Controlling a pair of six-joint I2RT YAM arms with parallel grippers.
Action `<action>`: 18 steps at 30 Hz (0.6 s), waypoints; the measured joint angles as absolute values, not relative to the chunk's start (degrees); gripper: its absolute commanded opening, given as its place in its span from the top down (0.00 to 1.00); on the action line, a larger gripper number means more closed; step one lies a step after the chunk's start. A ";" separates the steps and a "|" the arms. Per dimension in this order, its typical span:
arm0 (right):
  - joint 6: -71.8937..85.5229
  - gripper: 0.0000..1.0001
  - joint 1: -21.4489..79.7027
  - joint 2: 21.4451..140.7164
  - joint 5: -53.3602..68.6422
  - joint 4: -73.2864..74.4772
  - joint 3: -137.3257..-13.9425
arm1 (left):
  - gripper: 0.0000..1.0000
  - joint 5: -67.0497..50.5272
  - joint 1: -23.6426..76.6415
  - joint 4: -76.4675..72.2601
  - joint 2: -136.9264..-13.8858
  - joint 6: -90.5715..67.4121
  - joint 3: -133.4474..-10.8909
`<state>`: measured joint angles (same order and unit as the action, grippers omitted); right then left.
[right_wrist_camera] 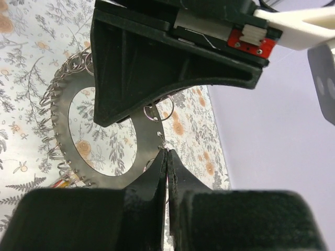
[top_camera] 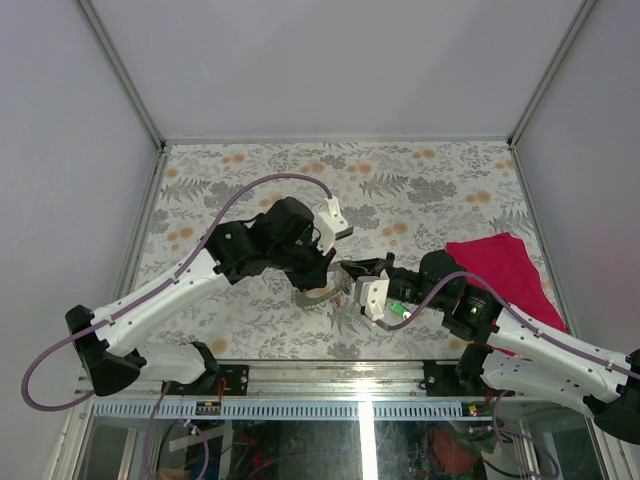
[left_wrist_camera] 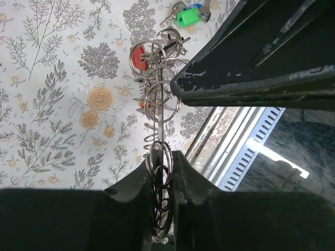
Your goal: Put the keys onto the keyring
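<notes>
The keyring (right_wrist_camera: 70, 112) is a flat silvery ring plate with several small split rings along its rim. It is held off the table between both arms. My left gripper (left_wrist_camera: 163, 154) is shut on its edge, with a stack of small rings (left_wrist_camera: 161, 94) standing up from the jaws. A red key head (left_wrist_camera: 138, 56) sits among those rings. Green (left_wrist_camera: 187, 16) and blue (left_wrist_camera: 194, 6) keys lie on the table beyond. My right gripper (right_wrist_camera: 167, 152) is shut, its tips pinching a small ring at the plate's rim. In the top view the left gripper (top_camera: 325, 268) and the right gripper (top_camera: 352, 268) meet at mid-table.
A crimson cloth (top_camera: 505, 268) lies at the right of the flowered table (top_camera: 420, 190). A metal rail (top_camera: 350, 375) runs along the near edge. Pale walls close off the back and sides. The left gripper's black body (right_wrist_camera: 157, 63) fills the upper part of the right wrist view.
</notes>
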<state>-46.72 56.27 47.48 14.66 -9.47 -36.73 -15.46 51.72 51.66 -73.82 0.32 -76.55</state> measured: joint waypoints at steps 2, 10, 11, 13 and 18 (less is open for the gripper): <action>-45.43 1.00 56.27 46.96 14.96 -8.23 -37.58 | 0.82 -15.75 51.72 51.37 -73.21 0.54 -76.25; -41.47 1.00 56.31 45.21 16.19 -4.89 -39.16 | 0.98 -17.67 51.72 50.43 -72.25 1.32 -76.05; -41.10 1.00 56.31 45.12 16.21 -4.75 -39.16 | 1.00 -17.87 51.72 50.35 -72.25 1.37 -76.01; -40.42 1.00 56.31 44.95 16.19 -4.51 -39.18 | 1.00 -18.06 51.72 50.13 -72.25 1.45 -75.81; -38.70 0.96 56.31 44.31 16.40 -3.64 -39.18 | 1.00 -18.98 51.72 49.47 -72.20 1.91 -75.16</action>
<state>-38.70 56.31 44.31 16.40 -3.64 -39.18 -18.98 51.72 49.47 -72.20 1.91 -75.16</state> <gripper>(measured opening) 0.009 0.134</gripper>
